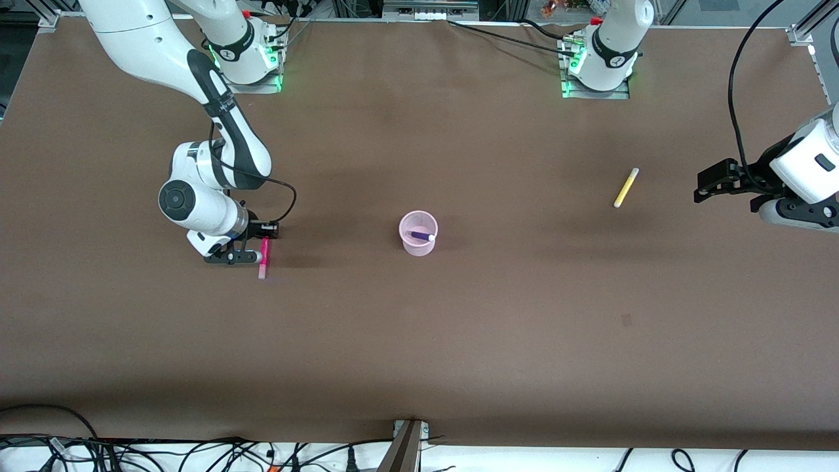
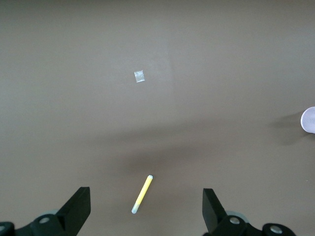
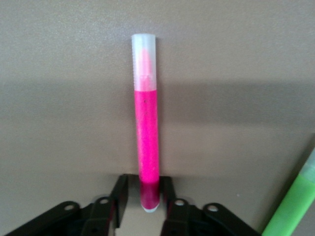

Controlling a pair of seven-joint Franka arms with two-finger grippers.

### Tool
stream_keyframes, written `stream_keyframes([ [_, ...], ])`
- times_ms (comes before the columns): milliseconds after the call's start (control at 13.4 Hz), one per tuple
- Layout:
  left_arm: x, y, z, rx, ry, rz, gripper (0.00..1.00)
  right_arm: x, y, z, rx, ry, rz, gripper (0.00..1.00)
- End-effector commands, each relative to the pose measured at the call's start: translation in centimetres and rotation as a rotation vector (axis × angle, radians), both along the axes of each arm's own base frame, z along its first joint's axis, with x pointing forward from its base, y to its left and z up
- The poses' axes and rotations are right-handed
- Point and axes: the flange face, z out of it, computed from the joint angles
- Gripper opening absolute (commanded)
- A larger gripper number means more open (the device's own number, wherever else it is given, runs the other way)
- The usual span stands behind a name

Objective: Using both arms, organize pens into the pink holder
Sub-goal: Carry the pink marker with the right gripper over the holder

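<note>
The pink holder [image 1: 417,241] stands mid-table with the dark purple pen [image 1: 421,235] in it. My right gripper [image 1: 264,248] is down at the table toward the right arm's end, and its jaws straddle one end of the magenta pen [image 1: 263,261]. In the right wrist view the gripper [image 3: 144,179] touches the pen [image 3: 146,132] with one finger, and a small gap shows at the other. The green pen [image 3: 293,206] lies beside it and is hidden in the front view. My left gripper [image 1: 702,190] is open in the air near the yellow pen [image 1: 626,187]. In the left wrist view the yellow pen [image 2: 142,193] shows between its fingers.
A small pale tape patch [image 2: 140,76] is stuck on the brown table cover. The holder's rim [image 2: 309,120] shows at the edge of the left wrist view. Both arm bases [image 1: 593,65] stand along the edge of the table farthest from the front camera. Cables lie past the nearest edge.
</note>
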Motion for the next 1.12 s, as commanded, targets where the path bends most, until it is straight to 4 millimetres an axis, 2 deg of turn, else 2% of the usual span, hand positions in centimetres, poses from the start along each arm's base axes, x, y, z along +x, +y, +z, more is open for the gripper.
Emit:
stream_keyframes([
  [0,-0.3,0.2,2.3,-0.006,-0.020,0.009,1.00,-0.3,0.2,-0.7,0.007,-0.001,-0.016,0.08],
  [74,-0.6,0.2,3.0,-0.005,-0.009,0.009,1.00,-0.3,0.3,-0.7,0.008,0.001,-0.015,0.00],
  [223,-0.6,0.8,3.0,-0.006,-0.003,0.018,1.00,-0.1,0.4,-0.5,0.009,-0.002,-0.016,0.00],
  [595,0.8,1.5,-0.5,-0.013,0.053,0.059,1.00,0.9,1.1,0.9,0.018,0.032,-0.062,0.00],
  [818,1.5,0.9,-2.0,-0.010,0.080,0.143,1.00,3.0,2.6,4.3,0.070,0.122,-0.150,0.00],
  [967,1.7,1.0,-1.9,-0.019,0.069,0.130,1.00,4.2,3.9,6.9,0.125,0.195,-0.236,0.00],
  [1041,1.9,0.6,-2.4,-0.018,0.075,0.125,1.00,4.3,5.3,7.7,0.164,0.231,-0.293,0.00],
])
